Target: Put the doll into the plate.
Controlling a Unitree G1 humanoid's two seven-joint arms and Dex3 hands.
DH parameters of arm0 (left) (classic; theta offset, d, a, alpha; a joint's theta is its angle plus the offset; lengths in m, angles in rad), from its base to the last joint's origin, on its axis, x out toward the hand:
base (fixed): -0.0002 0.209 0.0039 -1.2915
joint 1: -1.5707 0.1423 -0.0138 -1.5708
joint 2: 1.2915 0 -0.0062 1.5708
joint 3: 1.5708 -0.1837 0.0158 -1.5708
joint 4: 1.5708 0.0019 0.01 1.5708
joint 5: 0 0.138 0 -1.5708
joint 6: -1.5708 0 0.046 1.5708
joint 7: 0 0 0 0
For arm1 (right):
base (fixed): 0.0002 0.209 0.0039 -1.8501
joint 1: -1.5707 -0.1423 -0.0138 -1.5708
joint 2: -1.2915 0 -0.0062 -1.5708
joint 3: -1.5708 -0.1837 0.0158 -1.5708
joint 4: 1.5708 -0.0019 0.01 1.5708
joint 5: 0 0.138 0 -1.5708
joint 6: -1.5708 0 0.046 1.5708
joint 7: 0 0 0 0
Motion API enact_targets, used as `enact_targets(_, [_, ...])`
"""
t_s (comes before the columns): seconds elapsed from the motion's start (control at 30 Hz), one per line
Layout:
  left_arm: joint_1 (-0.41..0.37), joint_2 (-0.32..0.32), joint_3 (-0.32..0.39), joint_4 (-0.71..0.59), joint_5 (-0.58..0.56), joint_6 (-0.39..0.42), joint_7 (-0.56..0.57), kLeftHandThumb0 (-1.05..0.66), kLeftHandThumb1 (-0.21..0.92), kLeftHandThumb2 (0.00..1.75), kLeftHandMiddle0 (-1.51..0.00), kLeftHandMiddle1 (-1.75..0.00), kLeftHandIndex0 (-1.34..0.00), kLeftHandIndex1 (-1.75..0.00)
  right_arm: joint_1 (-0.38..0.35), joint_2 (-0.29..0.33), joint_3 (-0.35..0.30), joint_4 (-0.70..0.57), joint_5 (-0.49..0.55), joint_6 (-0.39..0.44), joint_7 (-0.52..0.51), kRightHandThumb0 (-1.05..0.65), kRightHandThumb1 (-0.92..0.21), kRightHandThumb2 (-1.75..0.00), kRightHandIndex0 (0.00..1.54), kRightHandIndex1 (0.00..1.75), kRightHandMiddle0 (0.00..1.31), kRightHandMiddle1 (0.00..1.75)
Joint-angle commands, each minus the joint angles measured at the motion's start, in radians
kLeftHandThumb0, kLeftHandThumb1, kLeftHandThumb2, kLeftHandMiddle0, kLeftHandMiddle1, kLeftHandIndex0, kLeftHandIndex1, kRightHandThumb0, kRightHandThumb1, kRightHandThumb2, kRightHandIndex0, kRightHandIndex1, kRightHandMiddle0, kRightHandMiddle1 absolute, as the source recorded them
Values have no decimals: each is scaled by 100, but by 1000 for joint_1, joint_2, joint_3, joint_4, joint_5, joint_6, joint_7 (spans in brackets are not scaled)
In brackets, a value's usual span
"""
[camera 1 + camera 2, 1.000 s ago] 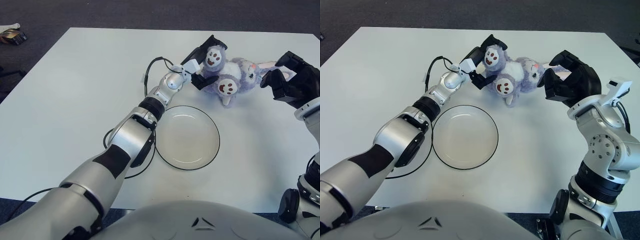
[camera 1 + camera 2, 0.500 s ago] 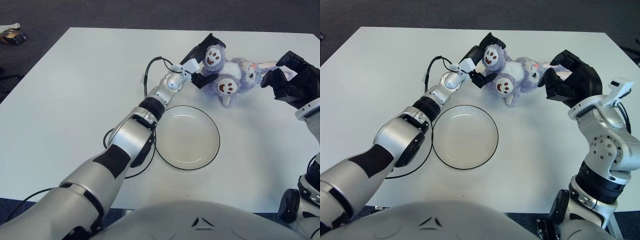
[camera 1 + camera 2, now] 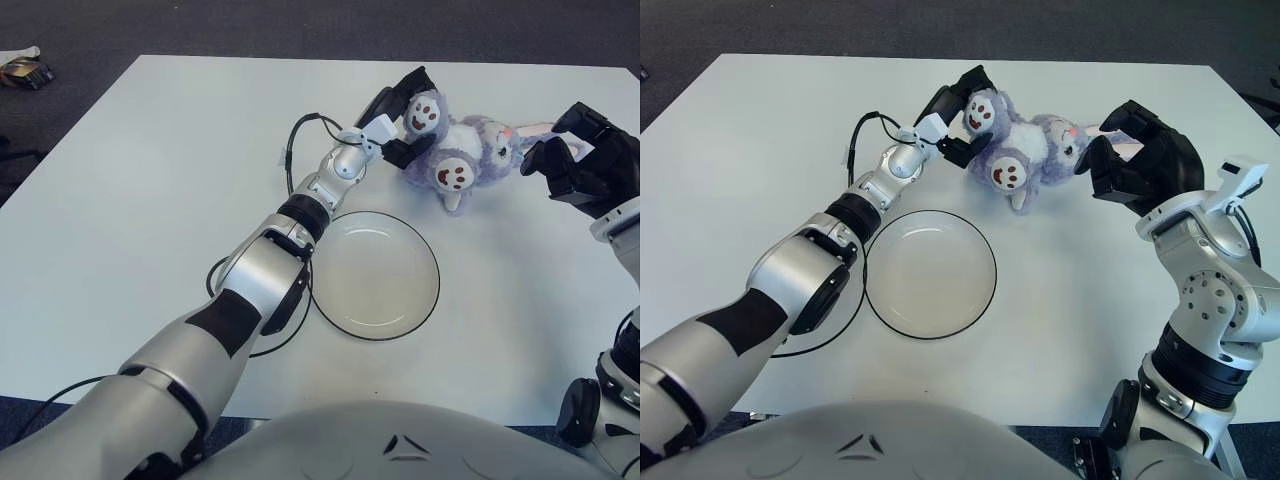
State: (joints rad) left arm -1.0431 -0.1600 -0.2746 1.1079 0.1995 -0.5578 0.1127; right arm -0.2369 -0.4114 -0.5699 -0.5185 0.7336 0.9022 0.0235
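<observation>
Shifted slightly since the earlier frames: left hand, drawn a little back along the doll's foot, its dark fingers now bracketing the upper paw rather than lying across both feet; doll itself and right hand unchanged in place. Doll: purple plush, lying on its back on the white table, feet toward the robot's left, head and pale ears toward the right, beyond the far rim of the plate and apart from it. Plate: clear, dark-rimmed, nothing in it, near the table's middle. Left hand: fingers curled about the doll's upper foot and touching it; a firm grasp is not confirmed, and the doll is not lifted. Right hand: fingers bent, holding nothing, just beside the doll's head and ears; contact cannot be told. Cable: thin black loop by the left wrist. Step in hand, by judgement: securing the doll, with transfer not begun. Next move calls for a closed grip on foot or body, a lift off the table, and a short carry toward the robot to release over the plate.
</observation>
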Motion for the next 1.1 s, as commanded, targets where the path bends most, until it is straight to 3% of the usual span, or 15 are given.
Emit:
enact_targets(0.0, [-5, -213, 20, 10, -30, -29, 38, 47, 31, 131, -60, -175, -70, -175, 16, -10, -14, -14, 14, 5, -11, -1, -11, -153, 76, 175, 61, 163])
enact_targets(0.1, [-3, -214, 27, 7, -41, -15, 39, 47, 31, 132, -61, -175, -71, -175, 18, -12, -10, -17, 2, 2, -19, -1, -10, -153, 76, 175, 62, 162])
enact_targets(0.27, [5, -217, 42, -9, -77, 25, 20, 50, 24, 141, -67, -175, -85, -175, 25, -22, 7, -30, -35, -6, -33, -1, -10, -153, 76, 175, 63, 161])
enact_targets(0.5, [5, -211, 21, -6, -34, 19, 126, 52, 18, 148, -72, -175, -98, -175, 27, -22, 15, -31, -49, -10, -36, -1, -12, -151, 74, 175, 63, 160])
enact_targets(1.07, [28, -195, 23, -47, -47, 40, 174, 53, 16, 150, -74, -175, -104, -175, 15, -43, 34, -1, -95, -34, -23, -1, -10, -153, 76, 175, 63, 162])
